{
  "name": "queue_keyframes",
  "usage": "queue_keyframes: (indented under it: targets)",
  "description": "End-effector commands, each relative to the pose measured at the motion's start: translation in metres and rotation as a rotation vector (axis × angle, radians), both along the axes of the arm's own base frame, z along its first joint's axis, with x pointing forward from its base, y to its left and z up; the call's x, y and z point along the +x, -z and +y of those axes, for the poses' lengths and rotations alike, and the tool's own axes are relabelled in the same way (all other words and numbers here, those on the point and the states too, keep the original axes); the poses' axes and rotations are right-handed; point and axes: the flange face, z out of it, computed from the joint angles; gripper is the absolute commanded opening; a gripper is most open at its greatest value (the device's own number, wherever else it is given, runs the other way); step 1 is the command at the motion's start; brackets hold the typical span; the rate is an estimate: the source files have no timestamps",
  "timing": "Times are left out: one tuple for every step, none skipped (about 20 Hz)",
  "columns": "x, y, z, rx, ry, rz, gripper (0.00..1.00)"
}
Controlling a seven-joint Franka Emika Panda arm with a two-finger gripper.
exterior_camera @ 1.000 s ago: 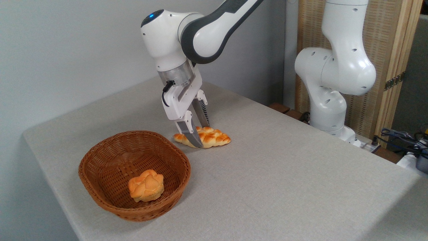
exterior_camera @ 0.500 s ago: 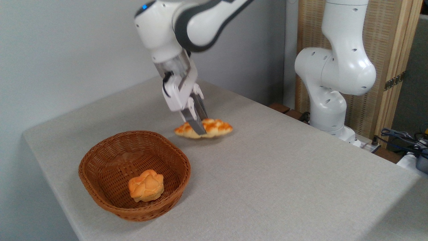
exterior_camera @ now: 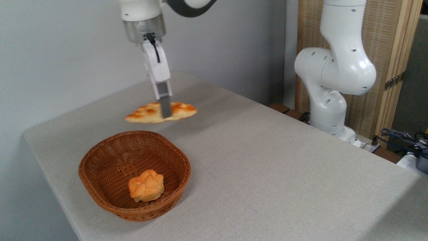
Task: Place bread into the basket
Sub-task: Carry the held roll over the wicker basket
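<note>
Bread [exterior_camera: 150, 113] in the air, one long braided loaf clamped in the hand [exterior_camera: 166, 112].
One hand grips it mid-length, clear of the table [exterior_camera: 267, 174] and just behind the single wicker basket [exterior_camera: 100, 197]. One small round bun [exterior_camera: 146, 185] sits inside the basket. Nothing lies between loaf and basket.

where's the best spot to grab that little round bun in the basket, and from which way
Take the bun across its middle, coming straight down from above. It sits low against the near wall of the basket, whose rim blocks a sideways approach. It is knobbly, so close on its widest part.
</note>
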Motion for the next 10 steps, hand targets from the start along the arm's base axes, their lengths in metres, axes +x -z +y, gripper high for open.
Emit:
queue_keyframes:
  targets:
    - [0.041, 0.012, -0.011, -0.083, -0.22, -0.068, 0.45]
    - [0.05, 0.018, -0.015, -0.104, -0.28, -0.093, 0.49]
    - [0.054, 0.022, -0.017, -0.111, -0.306, -0.111, 0.51]
    - [0.057, 0.029, -0.019, -0.115, -0.322, -0.109, 0.52]
    - [0.059, 0.033, -0.019, -0.114, -0.329, -0.105, 0.59]
    - [0.064, 0.035, -0.019, -0.126, -0.338, -0.123, 0.7]
    - [0.065, 0.036, -0.02, -0.128, -0.336, -0.13, 0.81]
    - [0.066, 0.04, -0.018, -0.115, -0.331, -0.13, 0.94]
    - [0.067, 0.042, -0.018, -0.087, -0.319, -0.139, 1.0]
    - [0.067, 0.042, -0.016, -0.075, -0.314, -0.145, 1.0]
